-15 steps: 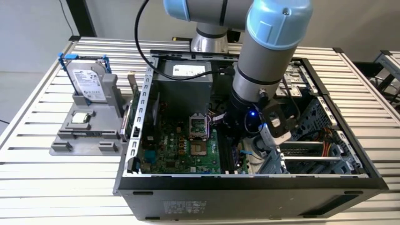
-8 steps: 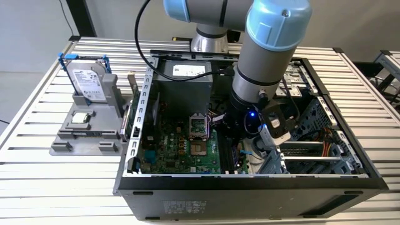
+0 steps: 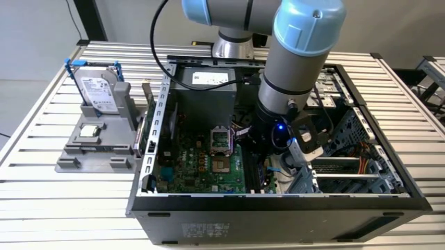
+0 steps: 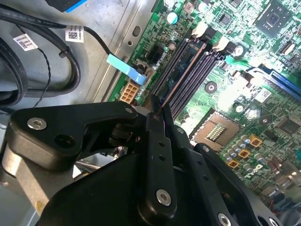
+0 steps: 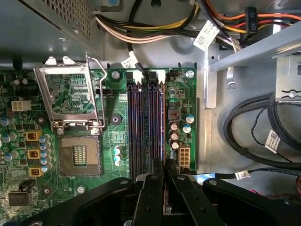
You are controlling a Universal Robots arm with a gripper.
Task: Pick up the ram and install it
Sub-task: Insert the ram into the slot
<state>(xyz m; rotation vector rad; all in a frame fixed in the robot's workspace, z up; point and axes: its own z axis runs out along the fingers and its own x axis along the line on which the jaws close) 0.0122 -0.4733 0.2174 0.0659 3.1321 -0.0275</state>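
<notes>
Gripper (image 5: 165, 181) inside open computer case (image 3: 389, 200), low over motherboard (image 5: 183, 101). Fingers (image 4: 157, 141) nearly together, clamped on ram (image 4: 176, 87) by top edge, stick edge-on, running forward from fingertips along memory slots (image 5: 146, 122). Ram judged light, thin, stiff, fragile: best held by long edges, not chips.

Black gripper (image 5: 165, 186) over a green motherboard (image 5: 113, 141) patterned with pale traces; ahead of its fingertips lie black memory slots (image 5: 146, 122) with white end clips. Beside them, a silver socket frame (image 5: 70, 96), yellow-marked components and black cables (image 5: 249, 136) with white tags. Grey arm (image 3: 295, 62) with light-blue caps above the black case (image 3: 278, 211).
</notes>
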